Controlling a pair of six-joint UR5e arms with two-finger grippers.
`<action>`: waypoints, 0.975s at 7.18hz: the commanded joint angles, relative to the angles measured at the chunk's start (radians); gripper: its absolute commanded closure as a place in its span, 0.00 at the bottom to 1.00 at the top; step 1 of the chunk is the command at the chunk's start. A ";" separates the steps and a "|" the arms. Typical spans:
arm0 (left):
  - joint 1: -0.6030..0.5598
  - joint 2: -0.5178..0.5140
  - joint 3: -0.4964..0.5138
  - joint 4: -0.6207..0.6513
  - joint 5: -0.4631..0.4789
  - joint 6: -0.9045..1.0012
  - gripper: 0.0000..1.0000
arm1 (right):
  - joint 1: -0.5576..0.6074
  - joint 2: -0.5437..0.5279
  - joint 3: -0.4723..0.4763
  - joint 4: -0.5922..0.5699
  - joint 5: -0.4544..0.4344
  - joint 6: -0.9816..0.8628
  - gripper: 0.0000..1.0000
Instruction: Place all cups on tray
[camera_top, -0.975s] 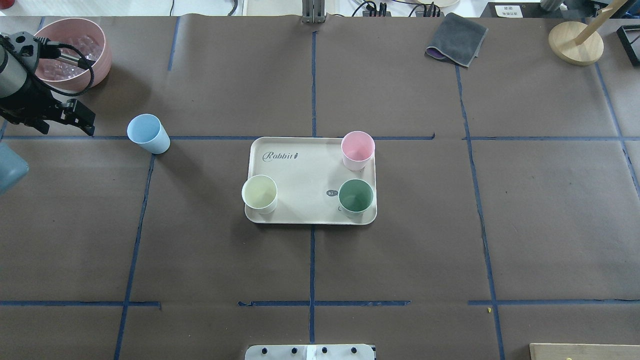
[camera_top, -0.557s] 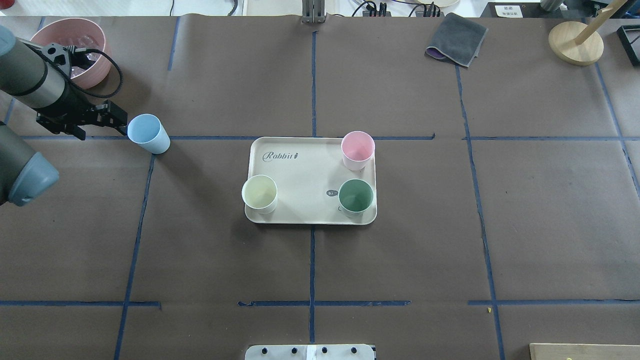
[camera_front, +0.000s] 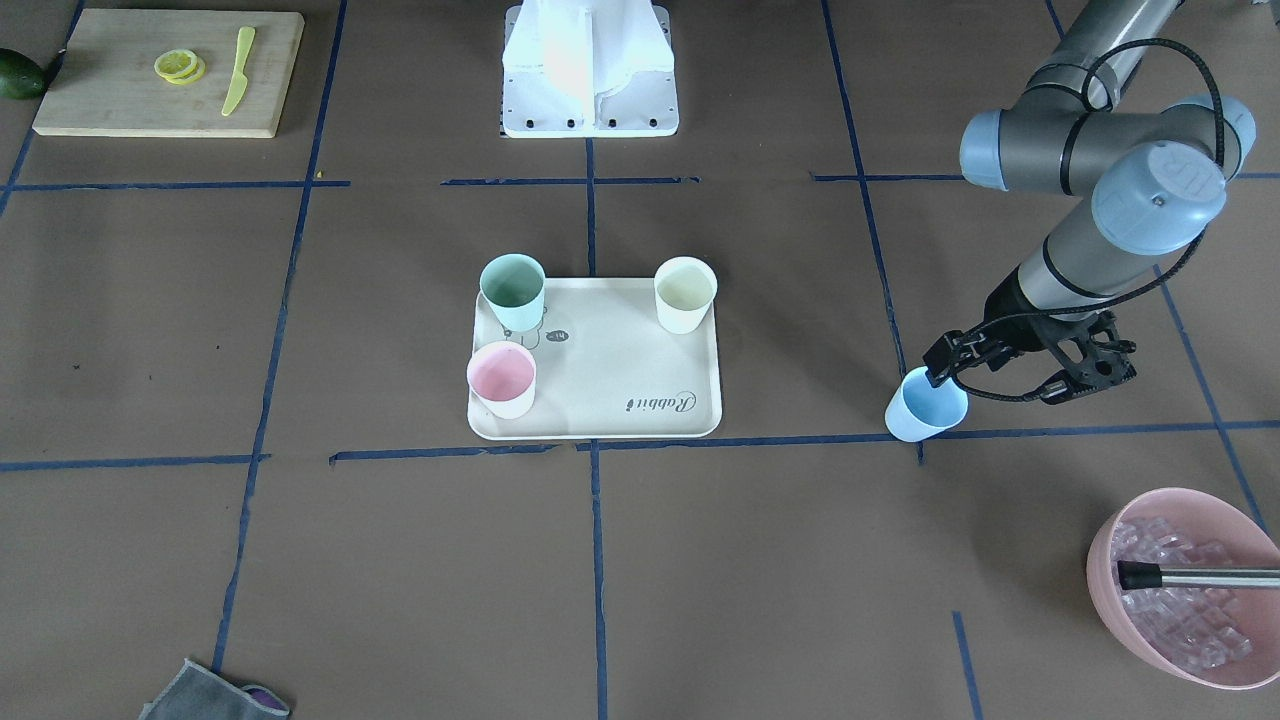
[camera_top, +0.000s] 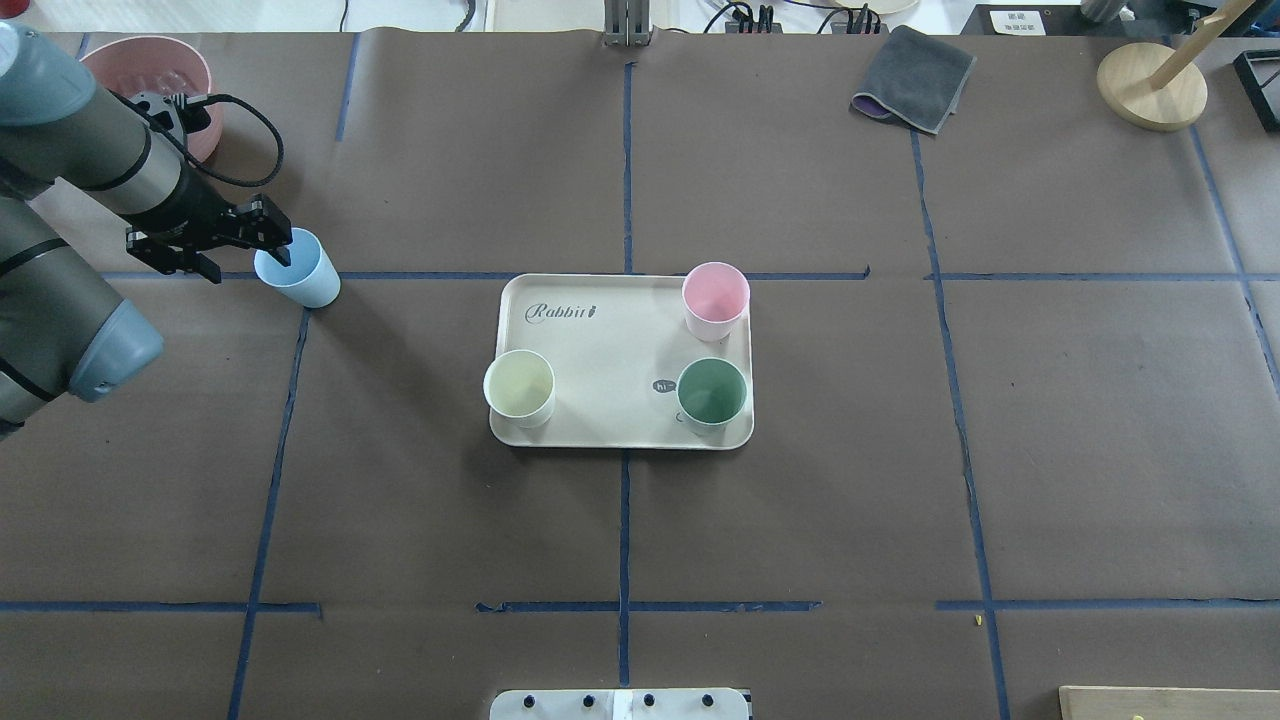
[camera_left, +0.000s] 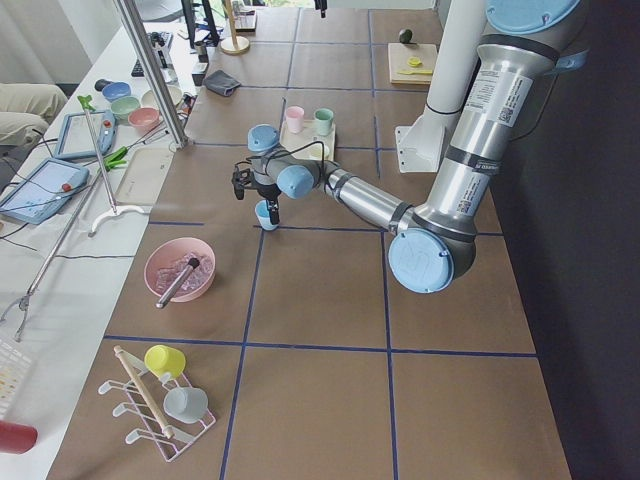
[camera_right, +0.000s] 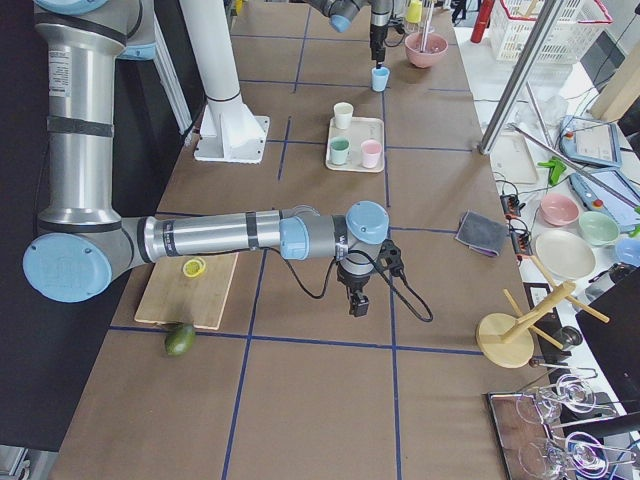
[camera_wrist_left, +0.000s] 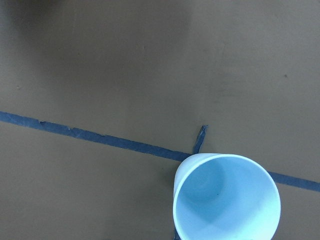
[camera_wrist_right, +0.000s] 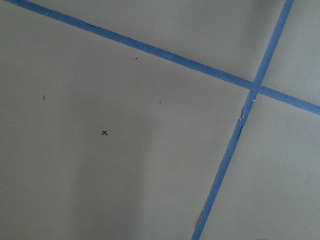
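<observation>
Tumbler (camera_top: 306, 274), matte, tapered, light blue, at parted left jaws; right jaws open

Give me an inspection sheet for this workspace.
Surface: brown paper-covered table with blue tape grid.
Job's things: pink plastic cup, mint green cup and pale yellow cup stand on the cream rectangular tray; light blue cup upright off it, on the table.
Clutter: pink bowl of clear cubes, folded grey cloth, wooden cutting board.
Grippers: left gripper open at the light blue cup's rim; right gripper over bare table, open.
Cables: black cable looped at the left wrist.
Surroundings: side bench with tablets and bowls.
</observation>
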 joint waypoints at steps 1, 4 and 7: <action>0.000 -0.016 0.051 -0.014 0.000 -0.008 0.22 | 0.000 0.000 0.001 0.000 0.000 0.000 0.01; 0.002 -0.029 0.132 -0.101 0.000 -0.010 0.32 | 0.000 0.000 0.001 0.000 0.000 0.000 0.01; 0.020 -0.038 0.132 -0.101 0.000 -0.042 0.60 | 0.000 0.000 0.001 0.000 0.002 0.000 0.01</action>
